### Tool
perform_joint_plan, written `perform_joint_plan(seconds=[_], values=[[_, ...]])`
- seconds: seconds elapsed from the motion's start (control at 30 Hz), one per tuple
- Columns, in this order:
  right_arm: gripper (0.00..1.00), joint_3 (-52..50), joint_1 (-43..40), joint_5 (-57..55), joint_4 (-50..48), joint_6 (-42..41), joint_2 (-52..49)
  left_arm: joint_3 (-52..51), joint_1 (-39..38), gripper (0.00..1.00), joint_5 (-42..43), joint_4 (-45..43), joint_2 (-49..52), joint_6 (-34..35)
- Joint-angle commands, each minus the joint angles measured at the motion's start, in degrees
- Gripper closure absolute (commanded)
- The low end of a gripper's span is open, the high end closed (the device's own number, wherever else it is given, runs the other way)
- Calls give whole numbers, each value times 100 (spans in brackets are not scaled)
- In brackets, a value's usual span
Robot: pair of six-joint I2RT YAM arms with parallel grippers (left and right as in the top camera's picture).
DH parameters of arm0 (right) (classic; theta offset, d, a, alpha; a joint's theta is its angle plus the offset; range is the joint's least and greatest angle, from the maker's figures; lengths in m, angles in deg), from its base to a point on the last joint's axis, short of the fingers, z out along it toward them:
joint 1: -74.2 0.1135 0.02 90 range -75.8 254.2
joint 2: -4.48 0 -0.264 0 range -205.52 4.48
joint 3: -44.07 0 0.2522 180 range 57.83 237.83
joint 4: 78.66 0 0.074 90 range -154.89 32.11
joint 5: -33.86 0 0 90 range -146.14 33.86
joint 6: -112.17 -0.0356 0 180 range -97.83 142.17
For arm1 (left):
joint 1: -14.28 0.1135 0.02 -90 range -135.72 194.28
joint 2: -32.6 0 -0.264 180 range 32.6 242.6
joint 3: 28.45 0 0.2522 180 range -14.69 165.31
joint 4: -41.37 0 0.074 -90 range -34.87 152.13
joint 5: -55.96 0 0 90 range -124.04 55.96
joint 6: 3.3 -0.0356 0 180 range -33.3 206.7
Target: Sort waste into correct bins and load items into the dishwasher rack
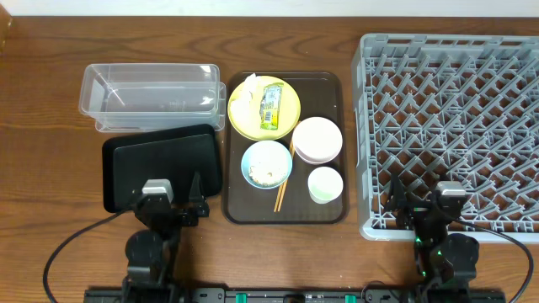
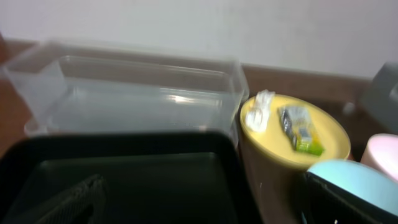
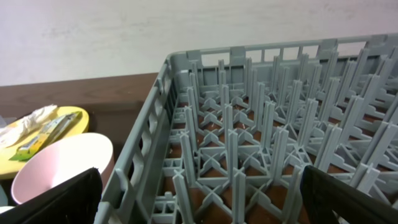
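The grey dishwasher rack [image 1: 450, 50] stands at the right, with nothing in it. A yellow plate [image 1: 286, 118] holds the yellow-green wrapper [image 1: 269, 107] and the white tissue [image 1: 247, 99]. In front of it are the pinkish-white bowl [image 1: 317, 139], the light-blue bowl [image 1: 253, 156] with rice scraps [image 1: 267, 172], the white cup [image 1: 325, 184] and the chopsticks [image 1: 281, 192]. The clear tub [image 1: 152, 94] and the black tray [image 1: 160, 160] lie at the left. My left gripper [image 1: 166, 195] is open over the black tray's near edge. My right gripper [image 1: 438, 195] is open at the rack's near edge.
The dishes sit on a dark-brown serving tray [image 1: 244, 210] in the middle of the wooden table. The left wrist view shows the tub [image 2: 137, 93], the black tray [image 2: 124, 180] and the plate [image 2: 323, 134]. The right wrist view shows the rack's pegs [image 3: 249, 124] and the pink bowl [image 3: 62, 162].
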Motion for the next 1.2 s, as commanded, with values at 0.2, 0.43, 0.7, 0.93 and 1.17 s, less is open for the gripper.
perform_joint_plan(seconds=[0.2, 0.43, 0.7, 0.93, 1.17], values=[[1, 1419, -68, 92, 1121, 39, -855, 2028, 35, 2, 208, 1084, 2304, 48], [1, 2605, -70, 92, 2024, 35, -2286, 3967, 31, 2, 437, 2592, 4489, 46], [1, 4015, -68, 140, 3368, 35, -3965, 5512, 31, 2, 1143, 4162, 6061, 52], [1, 4452, -68, 184, 3532, 28, -4535, 5532, 31, 2, 1585, 3753, 6151, 142], [1, 4452, -68, 181, 3442, 28, -4535, 6011, -114, 3, 1633, 2931, 6752, 129]])
